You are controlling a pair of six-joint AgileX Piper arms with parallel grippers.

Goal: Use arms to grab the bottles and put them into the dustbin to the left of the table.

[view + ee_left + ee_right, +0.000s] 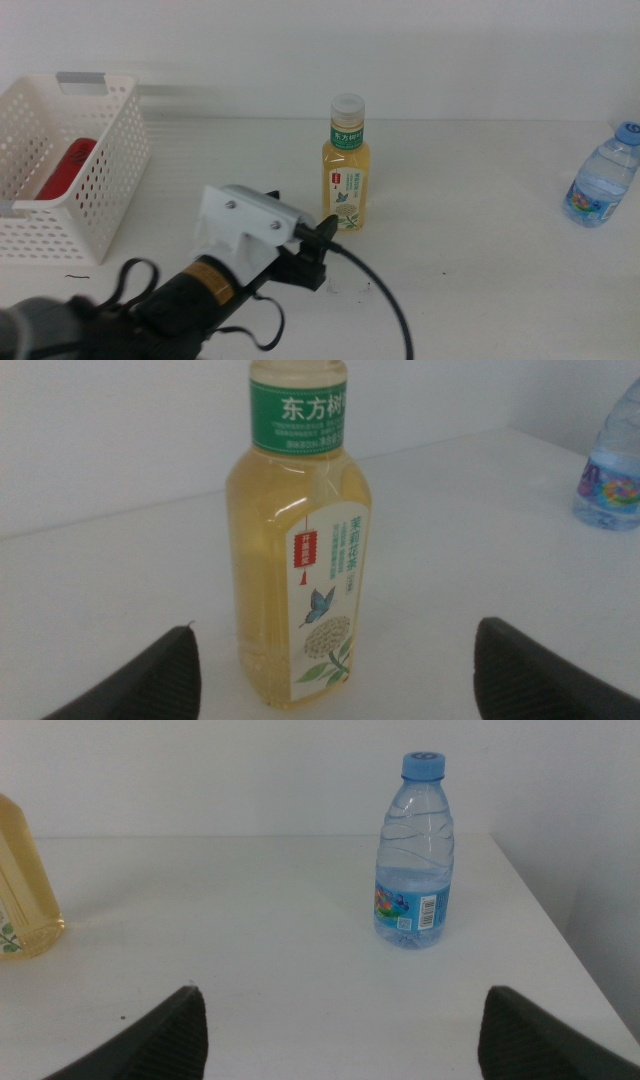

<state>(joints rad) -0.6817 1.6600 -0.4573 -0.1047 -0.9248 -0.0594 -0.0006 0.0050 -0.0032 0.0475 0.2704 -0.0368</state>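
The left gripper (335,665), jaws apart, faces the upright yellow tea bottle (347,170) at mid-table, its own housing hiding its tips from above; the red soda can (66,170) lies half-hidden inside the dustbin (100,190); the right gripper (340,1025), jaws apart, faces the water bottle (414,855) near the table (480,220) edge.

The middle view looks forward and down over the plain white surface (480,280), taking in the upright yellow tea bottle with white cap and green label (346,165). The left wrist view faces that bottle (295,550) from close by. The right wrist view catches only its edge (25,885), from farther off.
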